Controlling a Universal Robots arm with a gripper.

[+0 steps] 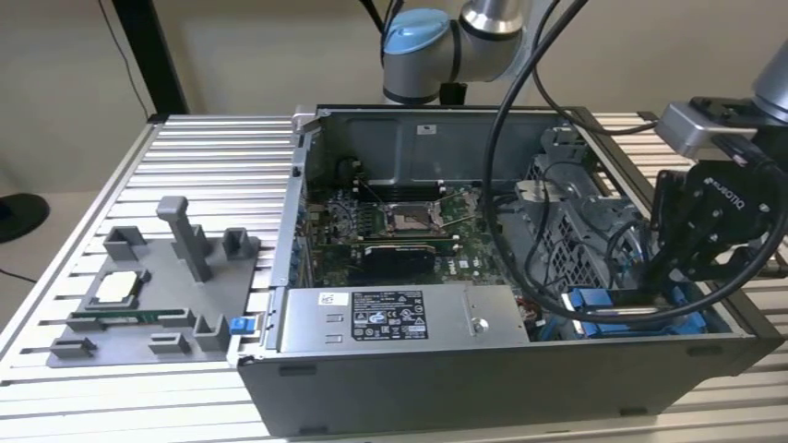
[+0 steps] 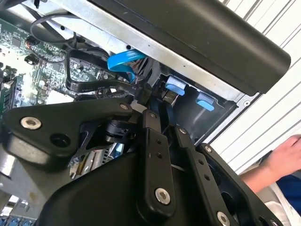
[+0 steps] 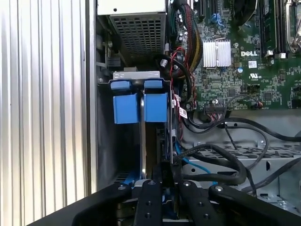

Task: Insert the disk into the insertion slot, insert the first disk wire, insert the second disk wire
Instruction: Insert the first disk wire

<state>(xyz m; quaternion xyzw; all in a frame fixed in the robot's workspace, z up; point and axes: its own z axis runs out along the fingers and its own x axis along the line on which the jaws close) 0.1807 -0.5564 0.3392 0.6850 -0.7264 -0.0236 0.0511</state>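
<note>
First wrist view: the silver disk in its bright blue plastic carrier (image 3: 127, 108) sits edge-on in the grey sheet-metal insertion slot (image 3: 106, 141). Loose black cables (image 3: 225, 160) crowd it, so I reckon the black two-finger gripper (image 3: 164, 181) could snag one.

Second wrist view: its fingers (image 2: 151, 141) are nearly together beside a flat blue cable (image 2: 123, 61). Can't tell if they're pinching anything.

Exterior view: it hangs low on the exterior view's right, just over the disk.

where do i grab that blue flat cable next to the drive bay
Probably pinch the blue flat cable across its two wide faces, close to its plug end. Come from the open side of the case: the ribbon arches free there, with a metal rail behind.
</note>
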